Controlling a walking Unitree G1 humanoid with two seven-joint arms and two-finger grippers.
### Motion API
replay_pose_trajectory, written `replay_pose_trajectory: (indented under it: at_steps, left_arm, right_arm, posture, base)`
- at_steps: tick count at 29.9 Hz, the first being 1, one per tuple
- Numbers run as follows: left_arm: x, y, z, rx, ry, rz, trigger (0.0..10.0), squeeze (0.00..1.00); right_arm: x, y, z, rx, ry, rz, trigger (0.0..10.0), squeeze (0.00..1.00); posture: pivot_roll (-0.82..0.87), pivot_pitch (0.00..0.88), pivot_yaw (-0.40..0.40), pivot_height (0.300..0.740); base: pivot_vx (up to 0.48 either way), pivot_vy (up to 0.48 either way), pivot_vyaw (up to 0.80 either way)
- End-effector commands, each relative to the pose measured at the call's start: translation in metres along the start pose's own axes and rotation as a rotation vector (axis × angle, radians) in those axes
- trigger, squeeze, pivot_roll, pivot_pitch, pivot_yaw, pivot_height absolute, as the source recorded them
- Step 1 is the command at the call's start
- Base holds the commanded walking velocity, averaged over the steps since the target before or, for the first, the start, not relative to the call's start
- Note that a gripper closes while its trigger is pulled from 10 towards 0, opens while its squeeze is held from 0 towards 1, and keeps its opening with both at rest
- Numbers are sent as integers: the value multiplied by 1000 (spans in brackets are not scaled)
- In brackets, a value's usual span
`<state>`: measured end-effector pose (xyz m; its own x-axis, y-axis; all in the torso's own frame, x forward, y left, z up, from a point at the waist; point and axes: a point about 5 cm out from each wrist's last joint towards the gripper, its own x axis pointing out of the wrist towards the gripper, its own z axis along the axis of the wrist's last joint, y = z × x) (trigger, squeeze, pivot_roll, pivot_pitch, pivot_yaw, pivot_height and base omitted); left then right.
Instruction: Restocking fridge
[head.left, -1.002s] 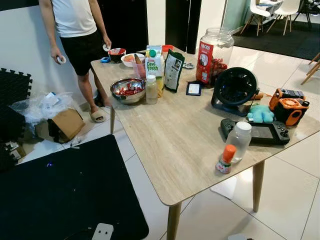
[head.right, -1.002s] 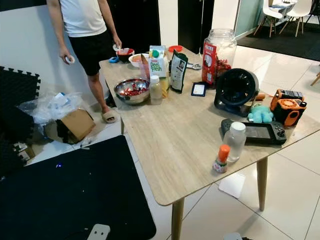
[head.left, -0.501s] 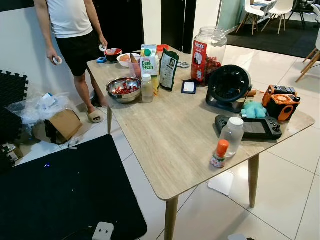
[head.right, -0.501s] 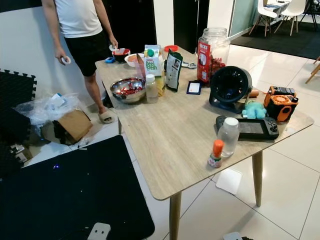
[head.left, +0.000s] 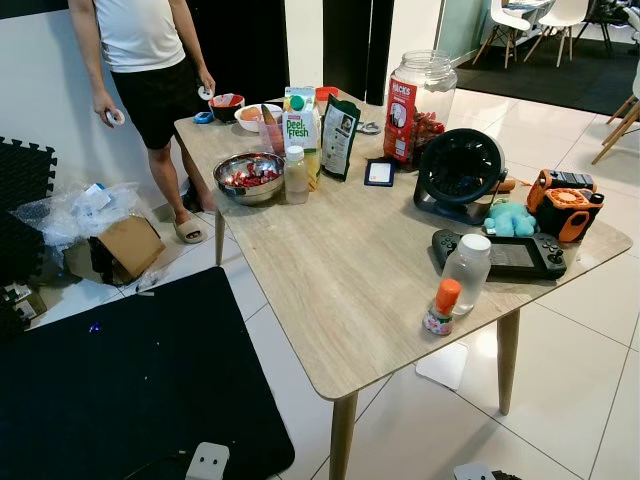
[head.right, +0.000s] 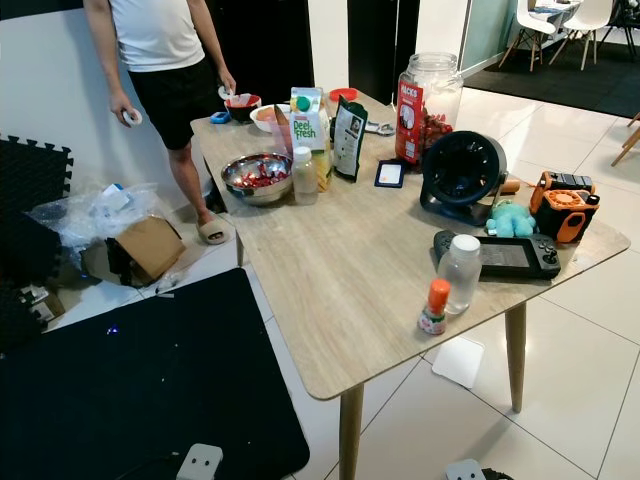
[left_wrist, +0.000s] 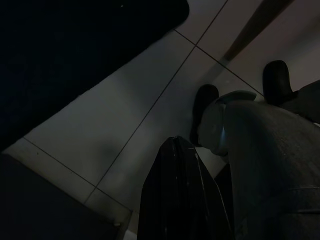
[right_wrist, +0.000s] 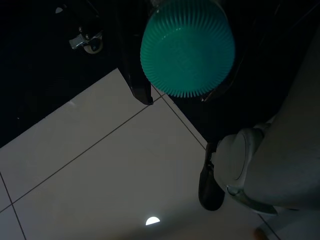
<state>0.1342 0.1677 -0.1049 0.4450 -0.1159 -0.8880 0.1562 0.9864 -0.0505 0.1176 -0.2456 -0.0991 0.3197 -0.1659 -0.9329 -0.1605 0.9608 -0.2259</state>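
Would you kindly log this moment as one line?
right gripper holds teal ribbed container | left gripper idle | milk carton on table

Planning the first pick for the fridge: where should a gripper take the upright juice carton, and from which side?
Grip the juice carton across its flat walls below the gabled top, coming from above: the small bottle and steel bowl crowd its near side.

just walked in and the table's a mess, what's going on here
The robot's right gripper holds a teal ribbed container. The robot faces a wooden table holding a milk carton, a steel bowl, a small bottle, a big jar and gadgets. A person stands at the far end. The left arm hangs idle above the floor.
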Motion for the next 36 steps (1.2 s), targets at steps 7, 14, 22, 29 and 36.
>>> replay_pose_trajectory:
  at_steps: [7, 14, 22, 29, 36]
  left_arm:
    - [0, -2, -4, -7, 16, -5, 10000, 0]
    - [0, -2, -4, -7, 17, -6, 10000, 0]
    - [0, -3, -3, -9, 13, -7, 10000, 0]
    - [0, -3, -4, -8, 15, -7, 10000, 0]
    - [0, -2, -4, -12, 12, -6, 10000, 0]
  right_arm:
    - [0, 2, 2, -5, 0, 8, 10000, 0]
    - [0, 3, 1, -4, 1, 7, 10000, 0]
    - [0, 2, 1, -4, 0, 6, 10000, 0]
    - [0, 2, 2, -4, -1, 6, 10000, 0]
    - [0, 3, 1, -3, 2, 7, 10000, 0]
  posture:
    - [-53, 0, -3, 740]
    - [-55, 0, -2, 740]
    - [-56, 0, -3, 740]
    - [-57, 0, -1, 740]
    - [-57, 0, 1, 740]
  base:
    - [-380, 0, 0]
    - [-393, 0, 0]
    - [-394, 0, 0]
    - [-395, 0, 0]
    - [-392, 0, 0]
